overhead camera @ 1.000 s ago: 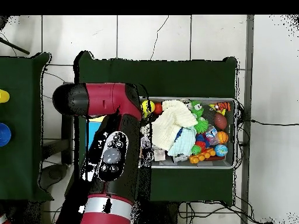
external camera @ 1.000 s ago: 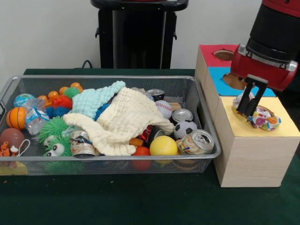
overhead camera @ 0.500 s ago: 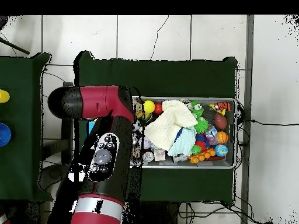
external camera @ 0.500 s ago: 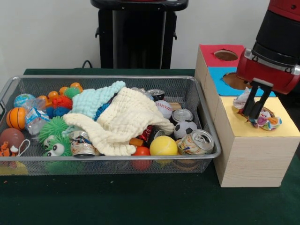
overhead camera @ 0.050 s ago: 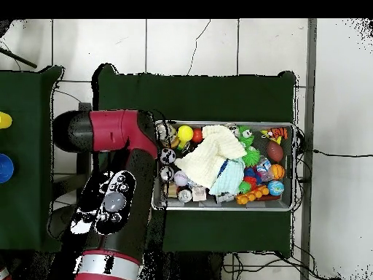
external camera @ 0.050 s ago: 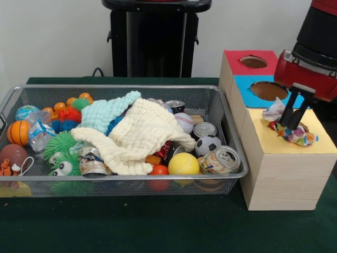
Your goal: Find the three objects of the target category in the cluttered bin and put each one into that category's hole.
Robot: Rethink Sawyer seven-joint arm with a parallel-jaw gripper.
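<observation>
- Since a second ago the arm (overhead camera @ 0.050 s ago: 116, 182) has swung further out past the end of the box (external camera @ 0.050 s ago: 279, 168), and the gripper (external camera @ 0.050 s ago: 295, 122) with it, now over the middle of the yellow panel (external camera @ 0.050 s ago: 316, 141).
- Seen from the front, the gripper's two dark fingers (external camera @ 0.050 s ago: 288, 113) point down into a patterned cloth (external camera @ 0.050 s ago: 295, 135) bunched on the yellow panel; they seem pressed onto it, though whether they pinch it or only rest on it I cannot tell.
- A paler tail of that cloth sticks up on the side nearer the blue panel (external camera @ 0.050 s ago: 247, 97).
- The cloth covers the spot on the yellow panel where its hole would be, so the hole itself is hidden.
- Behind it, the blue panel's round hole (external camera @ 0.050 s ago: 269, 90) and the red panel's hole (external camera @ 0.050 s ago: 253, 61) are both uncovered.
- Just beside the box, the wire bin (external camera @ 0.050 s ago: 126, 182) holds a cream cloth (external camera @ 0.050 s ago: 139, 138) draped over the middle of the heap, with a pale blue cloth (external camera @ 0.050 s ago: 108, 112) touching its far edge.
- Around them lie cans, one tipped on its side at the front corner (external camera @ 0.050 s ago: 221, 159), a yellow ball (external camera @ 0.050 s ago: 184, 164), a small soccer ball (external camera @ 0.050 s ago: 208, 144), a baseball (external camera @ 0.050 s ago: 184, 122) and spiky green toys (external camera @ 0.050 s ago: 60, 143).
- From overhead the arm covers the box completely; the bin (overhead camera @ 0.050 s ago: 291, 205) shows to one side of it.
</observation>
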